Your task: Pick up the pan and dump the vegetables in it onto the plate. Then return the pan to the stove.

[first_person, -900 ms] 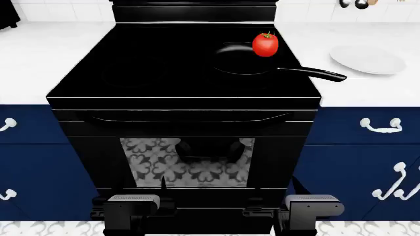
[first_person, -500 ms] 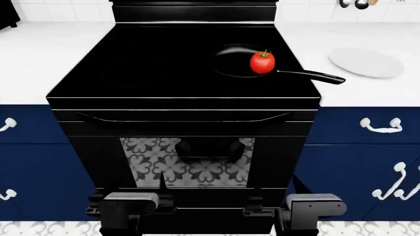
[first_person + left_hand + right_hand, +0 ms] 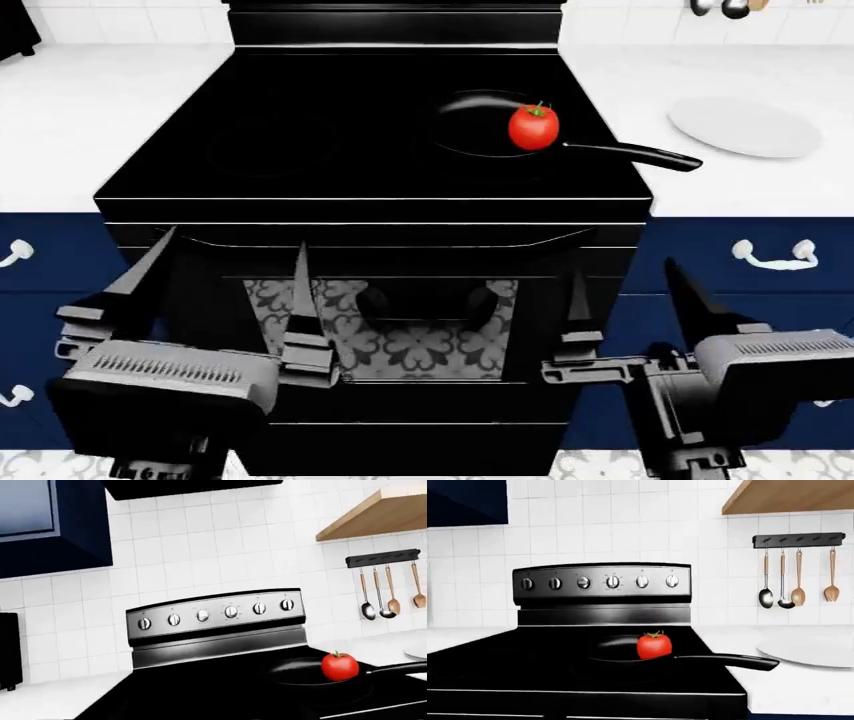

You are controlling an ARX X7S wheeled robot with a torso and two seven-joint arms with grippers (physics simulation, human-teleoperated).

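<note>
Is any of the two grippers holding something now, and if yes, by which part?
Nothing is held. The left gripper and right gripper are both open and empty in front of the stove; the pan sits untouched on the cooktop.

head above, wrists low, sharing stove (image 3: 360,120)

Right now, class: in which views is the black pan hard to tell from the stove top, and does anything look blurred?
Head view: pan merges into the glossy stove, only a rim highlight shows. Right wrist view: handle stands out against the white counter. Nothing blurred; tomato is crisp.
</note>
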